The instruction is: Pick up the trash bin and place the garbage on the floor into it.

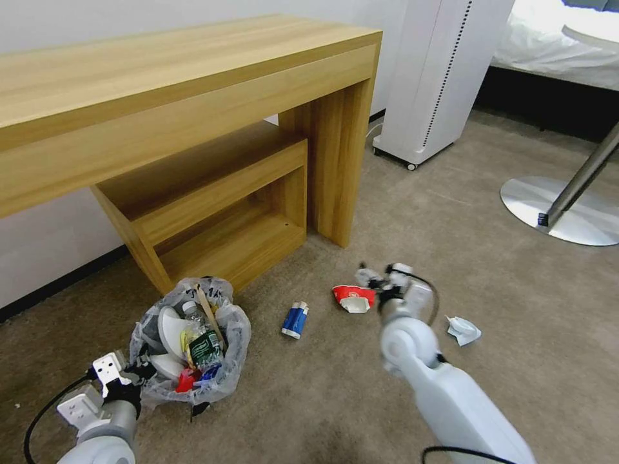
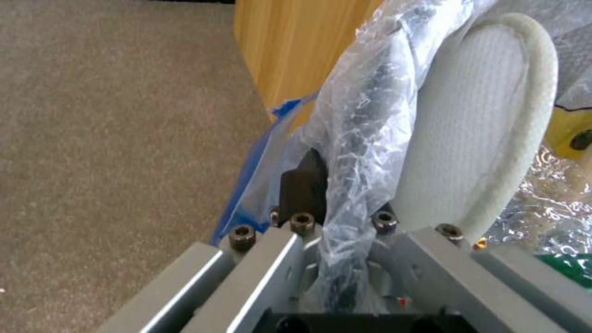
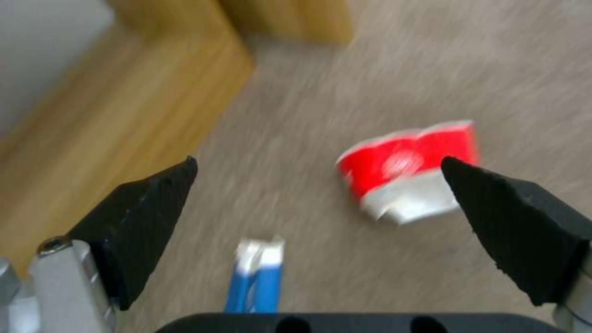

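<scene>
The trash bin [image 1: 225, 351], lined with a crinkly clear bag, holds white slippers, a bottle, a wooden stick and wrappers. My left gripper [image 1: 142, 370] is shut on its near rim; in the left wrist view the left gripper [image 2: 345, 194] pinches the bagged rim [image 2: 364, 115] beside a white slipper [image 2: 475, 138]. My right gripper [image 1: 376, 281] hangs open just above the carpet floor [image 1: 309, 393]. In the right wrist view the right gripper [image 3: 318, 161] is over a crushed red and white paper container. A blue-white tube [image 1: 295, 319] [image 3: 259, 273] lies between bin and container. A white crumpled wrapper [image 1: 463, 330] lies right of my right arm.
A wooden desk [image 1: 193, 84] with a low shelf unit [image 1: 219, 212] stands right behind the bin. A white wheeled appliance [image 1: 432, 77] stands at the back. A round metal stand base [image 1: 561, 209] lies at the right. A bed [image 1: 561, 45] is beyond it.
</scene>
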Robot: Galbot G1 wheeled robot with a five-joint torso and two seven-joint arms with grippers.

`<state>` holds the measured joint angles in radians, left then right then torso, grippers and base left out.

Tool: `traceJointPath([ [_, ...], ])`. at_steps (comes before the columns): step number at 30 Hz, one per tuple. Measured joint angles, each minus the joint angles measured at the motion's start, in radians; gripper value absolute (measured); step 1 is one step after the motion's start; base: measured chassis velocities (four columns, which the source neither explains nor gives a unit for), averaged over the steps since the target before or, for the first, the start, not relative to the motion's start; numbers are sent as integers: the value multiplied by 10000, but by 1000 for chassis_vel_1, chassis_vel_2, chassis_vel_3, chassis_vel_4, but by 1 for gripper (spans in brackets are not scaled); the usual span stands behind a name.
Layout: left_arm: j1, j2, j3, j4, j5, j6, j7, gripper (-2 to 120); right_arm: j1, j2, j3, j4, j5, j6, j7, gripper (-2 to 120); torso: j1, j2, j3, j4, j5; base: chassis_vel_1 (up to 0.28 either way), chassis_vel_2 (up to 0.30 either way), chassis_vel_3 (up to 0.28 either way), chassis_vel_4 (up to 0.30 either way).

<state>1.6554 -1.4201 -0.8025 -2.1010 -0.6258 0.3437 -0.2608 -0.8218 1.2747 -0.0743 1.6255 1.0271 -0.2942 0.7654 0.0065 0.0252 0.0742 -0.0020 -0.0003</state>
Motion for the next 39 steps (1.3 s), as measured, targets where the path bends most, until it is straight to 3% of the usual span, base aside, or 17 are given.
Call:
traceJointPath([
  [3, -32, -118, 35, 77, 126, -61, -1, 0, 792, 532, -690, -1162, 395, -309, 318, 100, 0, 0, 0, 1, 1, 0, 0, 0, 0],
  [10, -85, -183, 66, 123, 213, -103, 2, 0, 1384, 1433, -899, -2822, 461, -405, 555, 100, 0, 0, 0, -1, 1, 0, 0, 0, 0],
  [23, -67, -211, 41, 95, 210, -136, -10, 0, 1543, 2664, -918, -5178, -331, -256, -291, 100, 0, 0, 0, -1, 1, 0, 0, 0, 0],
  [39, 120, -137, 47, -245, 136, -220, 6, 0, 2340, 3363, -1123, -7435, -959, 67, -1213, 100, -2, 0, -1, -1, 4, 0, 0, 0, 0],
])
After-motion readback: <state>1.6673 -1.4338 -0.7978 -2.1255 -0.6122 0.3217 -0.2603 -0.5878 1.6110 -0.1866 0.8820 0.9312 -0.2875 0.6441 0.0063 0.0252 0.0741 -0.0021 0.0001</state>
